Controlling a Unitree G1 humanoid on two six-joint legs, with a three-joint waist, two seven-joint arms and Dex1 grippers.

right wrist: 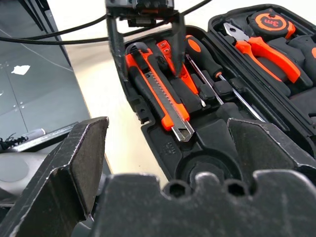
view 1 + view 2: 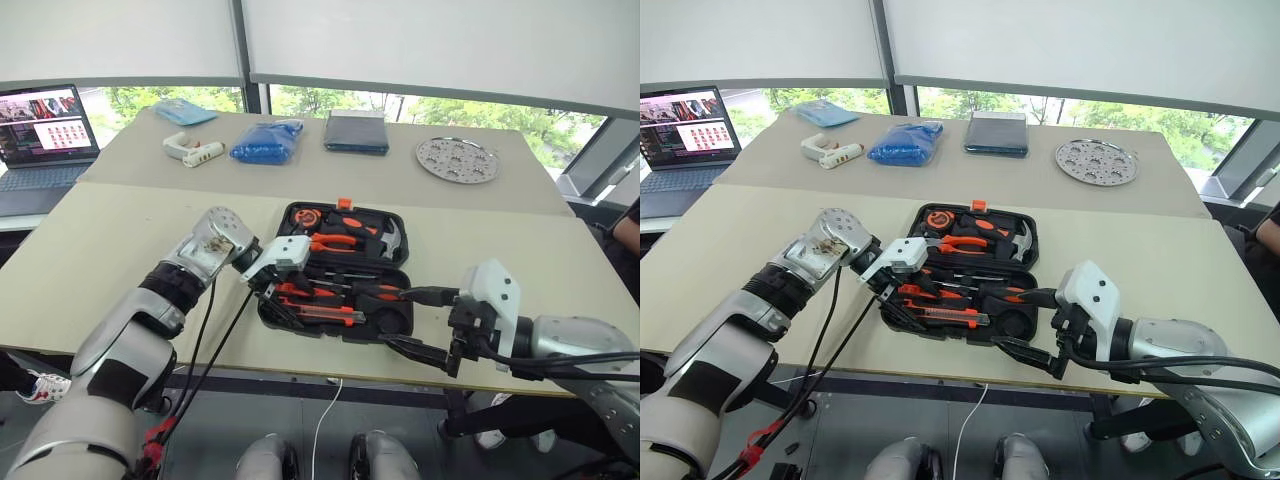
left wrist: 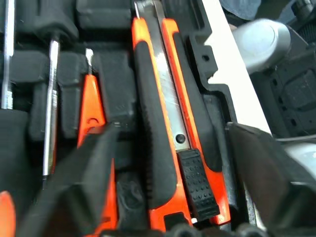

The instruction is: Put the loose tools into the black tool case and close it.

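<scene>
The black tool case (image 2: 398, 225) lies open on the near table. In its near half the orange-black utility knife (image 3: 163, 113) rests in a moulded slot, with the slim orange tool (image 3: 92, 106) and two screwdrivers (image 1: 205, 57) beside it. My left gripper (image 3: 172, 129) hangs just over the knife, open, one finger on each side and clear of it. My right gripper (image 2: 415, 322) is open and holds nothing, by the case's near right corner. Whether the round recess (image 1: 202, 173) holds the tape roll I cannot tell.
Pliers (image 1: 261, 49), a tape measure (image 1: 269, 22) and a hammer (image 2: 392, 238) fill the far half of the case. A laptop stands to the left of the tables; on the back table are a white glue gun (image 2: 192, 150), a blue bag (image 2: 268, 140), a dark blue folded item (image 2: 356, 132) and a perforated metal disc (image 2: 457, 158).
</scene>
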